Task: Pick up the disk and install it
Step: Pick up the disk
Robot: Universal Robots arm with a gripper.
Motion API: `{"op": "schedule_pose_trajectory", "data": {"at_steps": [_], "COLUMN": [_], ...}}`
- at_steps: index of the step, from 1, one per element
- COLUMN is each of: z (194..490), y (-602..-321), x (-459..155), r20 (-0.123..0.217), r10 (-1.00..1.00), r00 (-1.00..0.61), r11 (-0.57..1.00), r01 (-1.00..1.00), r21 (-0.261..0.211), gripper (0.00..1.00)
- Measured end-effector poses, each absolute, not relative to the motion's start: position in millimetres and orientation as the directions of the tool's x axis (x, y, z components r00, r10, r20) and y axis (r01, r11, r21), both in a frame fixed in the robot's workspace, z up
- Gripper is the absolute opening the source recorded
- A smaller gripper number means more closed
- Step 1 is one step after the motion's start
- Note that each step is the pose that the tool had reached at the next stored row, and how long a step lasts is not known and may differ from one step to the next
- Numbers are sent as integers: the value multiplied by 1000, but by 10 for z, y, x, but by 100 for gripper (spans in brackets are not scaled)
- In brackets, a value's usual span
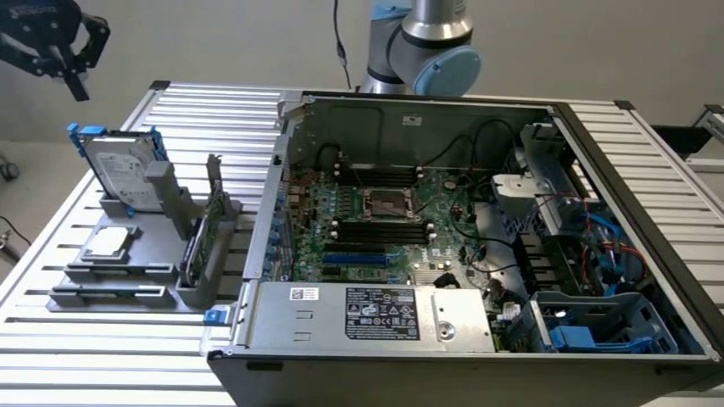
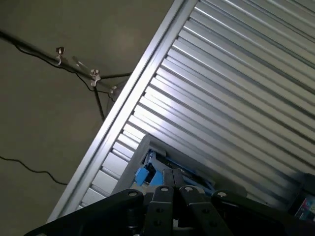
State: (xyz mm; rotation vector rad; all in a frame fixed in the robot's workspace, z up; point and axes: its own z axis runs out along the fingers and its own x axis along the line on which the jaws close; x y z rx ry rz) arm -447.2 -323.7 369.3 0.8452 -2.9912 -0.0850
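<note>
Hand (image 1: 75,83): we see it closed tight and empty, hanging high above the worktop's (image 1: 46,339) edge on the exterior view's left
Disk (image 1: 117,170): upright in a grey rack (image 1: 169,203) by that same edge, well below the hand, not yet lifted
Risk: we judge closed jaws would strike the disk's top edge instead of straddling it, and a skewed pinch could jam it in its slot
Materials: smooth silver metal, white label, glossy blue plastic carrier; ribbed aluminium worktop; matt grey rack

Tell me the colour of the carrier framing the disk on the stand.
Bright blue carrier around the silver-grey disk; shows best in the exterior view.
</note>
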Motion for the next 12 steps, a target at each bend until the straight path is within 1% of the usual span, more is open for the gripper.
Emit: {"op": "schedule_pose_trajectory", "data": {"at_steps": [12], "z": [3673], "y": [-3237], "x": [-4472], "r20": [16], "r10": [-696], "r00": [-718], "r11": [717], "r01": [-694], "r21": [61], "gripper": [11]}}
